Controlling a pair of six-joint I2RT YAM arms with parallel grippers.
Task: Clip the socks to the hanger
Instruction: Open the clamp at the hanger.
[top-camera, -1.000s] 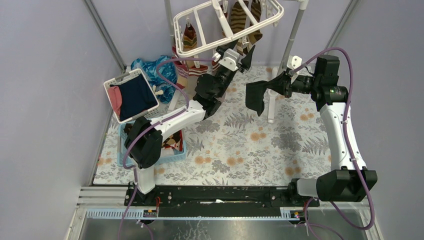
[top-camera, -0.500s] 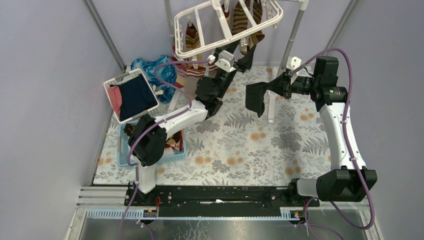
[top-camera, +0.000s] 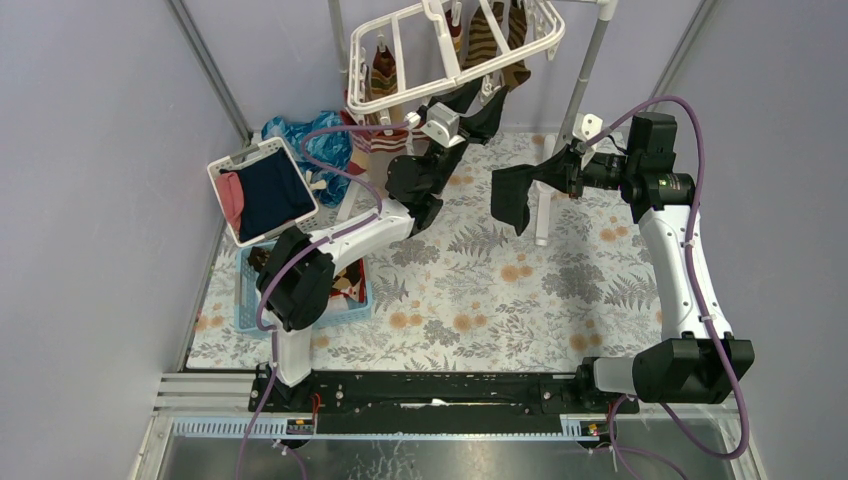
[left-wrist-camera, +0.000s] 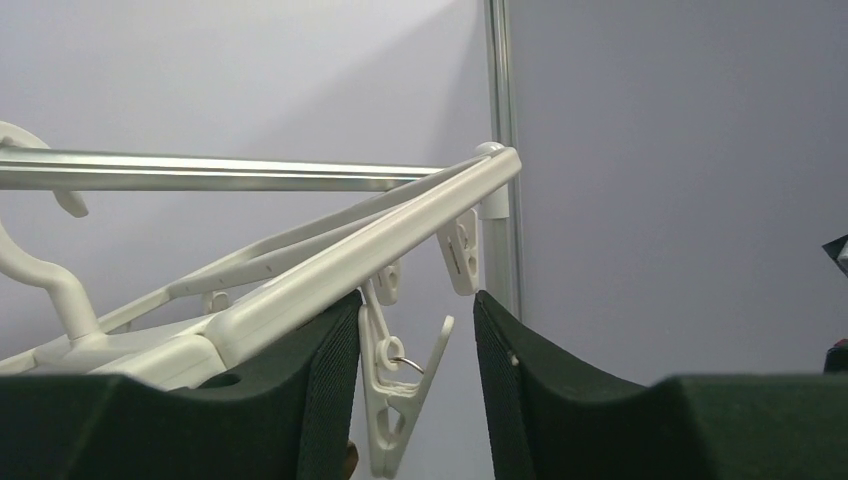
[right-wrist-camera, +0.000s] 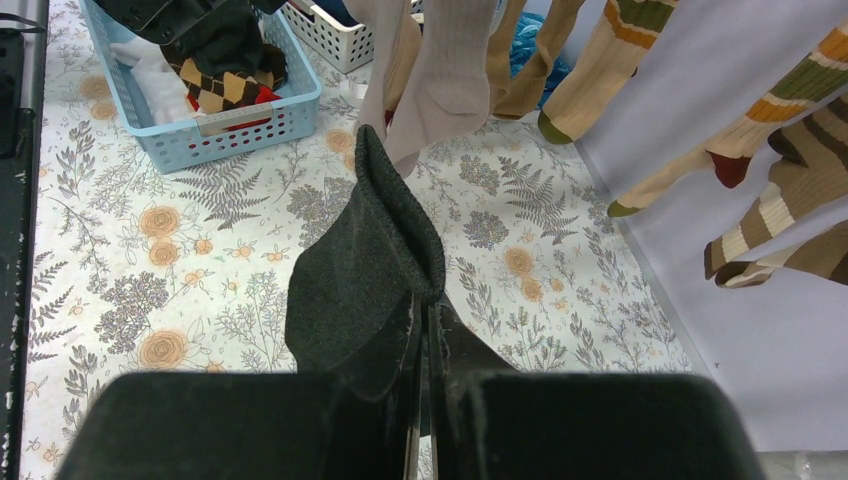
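Top external view: the left gripper (top-camera: 478, 108) has risen from its position of a second ago and now sits directly under the near rail of the hanger (top-camera: 400, 97), which has barely moved in the same interval. In the left wrist view the jaws have narrowed but remain apart, bracketing one dangling clip (left-wrist-camera: 398, 400). The left pad (left-wrist-camera: 300, 400) lies against the clip's handle and the right pad stands just clear of it, so the clip is not yet squeezed. The step in hand is judged to be opening this clip to receive a sock.

The right gripper (right-wrist-camera: 425, 395) is clenched on the black sock (right-wrist-camera: 365, 270), held in the air to the right of the hanger and unchanged over the second (the sock droops from the fingertips, well apart from the clip). It must be carried up to the clip's mouth once that opens.

Surroundings:
- Several striped socks (right-wrist-camera: 775, 215) already hang on the hanger.
- More socks remain in the blue basket (right-wrist-camera: 250, 118).
- A white slotted basket (top-camera: 222, 165) stands at the far left.

Obstructions:
- The pole (top-camera: 588, 70) of the stand rises just beside the right gripper.
- The hung socks crowd the approach
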